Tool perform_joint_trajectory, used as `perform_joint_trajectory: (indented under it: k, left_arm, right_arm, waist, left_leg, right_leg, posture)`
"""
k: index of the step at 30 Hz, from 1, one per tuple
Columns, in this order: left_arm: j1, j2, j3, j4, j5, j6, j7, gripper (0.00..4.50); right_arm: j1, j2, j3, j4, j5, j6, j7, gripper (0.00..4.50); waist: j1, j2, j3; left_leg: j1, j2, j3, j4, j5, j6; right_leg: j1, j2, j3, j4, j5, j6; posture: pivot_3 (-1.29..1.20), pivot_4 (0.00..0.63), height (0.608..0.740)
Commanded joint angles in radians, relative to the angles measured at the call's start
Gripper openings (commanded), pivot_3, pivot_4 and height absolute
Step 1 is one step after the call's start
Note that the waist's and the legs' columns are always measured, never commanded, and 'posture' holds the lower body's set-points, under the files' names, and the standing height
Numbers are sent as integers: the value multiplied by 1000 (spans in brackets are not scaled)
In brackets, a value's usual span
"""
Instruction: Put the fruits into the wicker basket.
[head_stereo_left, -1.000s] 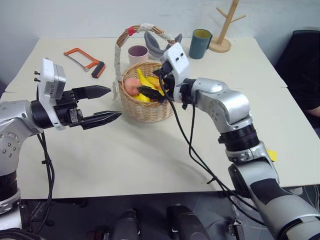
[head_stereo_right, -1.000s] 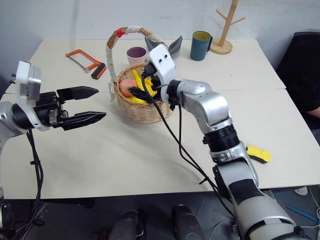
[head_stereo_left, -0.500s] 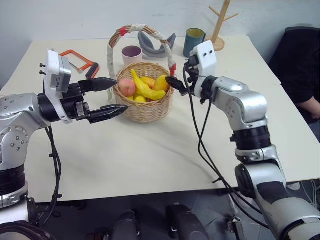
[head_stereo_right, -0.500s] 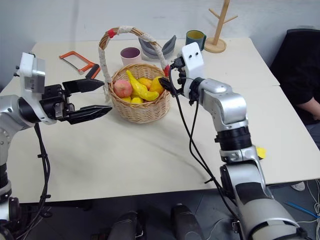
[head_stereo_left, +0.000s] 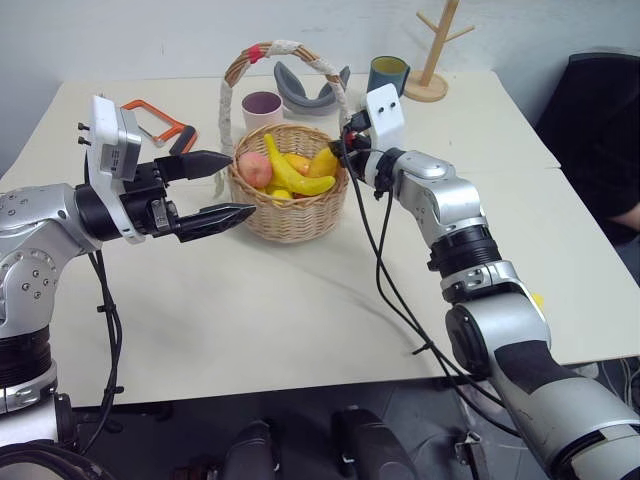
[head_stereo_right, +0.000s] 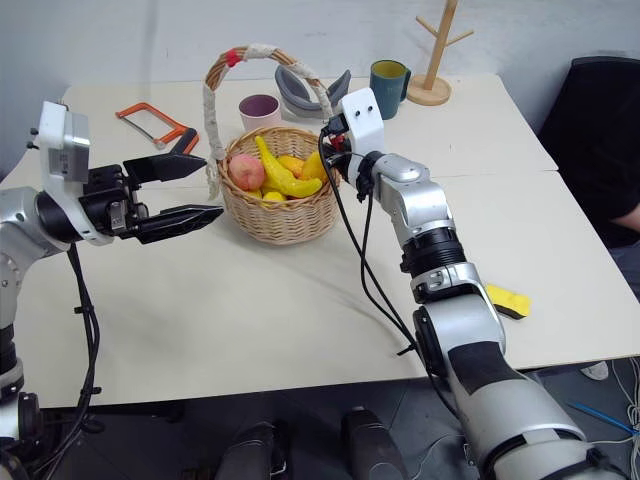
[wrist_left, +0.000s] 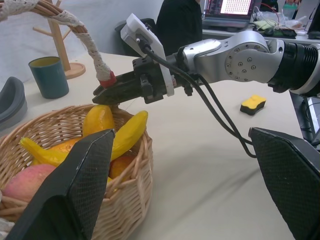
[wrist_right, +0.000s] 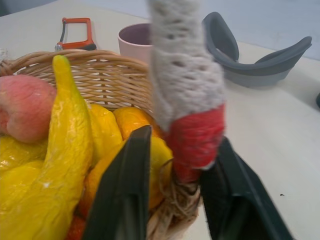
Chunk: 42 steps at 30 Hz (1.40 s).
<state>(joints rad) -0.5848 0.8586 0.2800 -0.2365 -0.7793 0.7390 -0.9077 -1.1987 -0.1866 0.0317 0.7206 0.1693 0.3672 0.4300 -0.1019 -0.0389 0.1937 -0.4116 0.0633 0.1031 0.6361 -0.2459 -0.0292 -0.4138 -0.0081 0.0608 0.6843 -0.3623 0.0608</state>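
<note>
A round wicker basket (head_stereo_left: 288, 205) sits near the middle of a pale table (head_stereo_left: 300, 310). Inside it lie a long yellow banana (head_stereo_left: 293, 172), a yellow lemon (wrist_left: 98, 119) and a pinkish peach (head_stereo_left: 254, 171), piled together. The right gripper (wrist_left: 107, 90) reaches in level from the right side, its two black fingers closed around the red-wrapped foot of the basket's tall white handle (wrist_right: 192, 145). The left gripper (head_stereo_left: 222, 186) hovers just beside the basket's left side, fingers spread wide, holding nothing. Behind the basket stand a pink cup (head_stereo_left: 262, 106), a teal mug (head_stereo_left: 387, 75) and an orange hacksaw (head_stereo_left: 160, 122). A yellow sponge (head_stereo_right: 508, 300) lies well apart on the right.
</note>
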Motion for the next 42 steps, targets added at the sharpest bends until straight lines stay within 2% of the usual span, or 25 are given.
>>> perform_joint_trajectory:
  k: [1, 3, 8, 13, 16, 19, 22, 28, 31, 35, 42]
  left_arm:
    - [-19, -15, 3, -31, -16, -16, 7, 4500]
    - [-17, -23, -4, -34, -17, -15, 4, 4500]
    - [-53, -82, -51, -18, -12, -22, 12, 4500]
    - [-97, -123, -105, 15, -31, 7, -23, 4500]
    - [-121, -135, -130, 51, -13, -7, -54, 4500]
    - [-148, -152, -160, 87, 9, -26, -84, 4500]
    - [-179, -171, -186, 119, 22, -44, -116, 4500]
    - [-227, -200, -210, 168, 49, -72, -152, 4500]
    - [-239, -207, -213, 188, 56, -80, -168, 4500]
    - [-244, -213, -214, 210, 59, -79, -195, 4500]
    - [-247, -202, -207, 256, 82, -99, -237, 4500]
  right_arm:
    - [16, -23, -30, -119, 8, -16, 9, 153]
    - [40, -37, -36, -192, 15, 9, 12, 153]
    - [173, -181, -94, -563, 54, 140, 41, 153]
    - [404, -427, -279, -892, 94, 330, 57, 153]
    - [537, -506, -384, -992, 128, 401, 63, 153]
    - [659, -538, -476, -1038, 143, 417, 59, 153]
    - [719, -486, -563, -1051, 193, 440, 19, 153]
    - [856, -456, -611, -1066, 243, 389, 45, 2109]
    - [903, -480, -654, -1086, 277, 388, 59, 3054]
    - [1069, -643, -847, -1190, 403, 506, 235, 4470]
    - [1387, -853, -1281, -1136, 583, 697, 607, 4470]
  waist:
    - [1, 0, 0]
    - [2, 0, 0]
    - [21, 0, 0]
    - [48, 0, 0]
    - [52, 0, 0]
    - [42, 1, 0]
    - [34, 1, 0]
    - [31, 1, 0]
    - [34, 1, 0]
    - [51, 4, 0]
    - [62, 4, 1]
  left_leg:
    - [0, 0, 0, 0, 0, 0]
    - [0, 0, 0, 0, 0, 0]
    - [-2, 0, -1, 1, 0, 0]
    - [-2, -1, -2, 3, 0, 0]
    - [0, -1, -2, 3, 0, 0]
    - [2, 0, 1, 2, 0, 0]
    - [6, 0, 4, -1, 2, -2]
    - [6, 1, 3, -3, 3, -3]
    - [6, 0, 3, -3, 3, -3]
    - [6, 0, 3, -3, 3, -3]
    - [11, 0, -1, -3, 2, -2]
  right_leg:
    - [0, 0, 0, 0, 0, 0]
    - [0, 0, 0, 0, 0, 0]
    - [0, 0, -1, 4, 0, 0]
    - [1, -1, -1, -1, 0, 0]
    - [3, 0, -1, -2, 0, 0]
    - [4, 1, 1, -1, 0, 0]
    - [4, 3, 4, 0, 0, 0]
    - [4, 4, 4, -1, 0, 0]
    - [4, 4, 4, 0, 0, 0]
    - [4, 3, 5, -1, 0, 1]
    - [16, 6, 3, -8, 0, 1]
  posture:
    - [0, 150, 740]
    - [0, 150, 740]
    - [0, 150, 740]
    - [0, 150, 740]
    - [0, 150, 740]
    - [0, 150, 740]
    - [0, 150, 740]
    - [0, 150, 740]
    - [0, 150, 740]
    - [0, 150, 740]
    - [0, 150, 740]
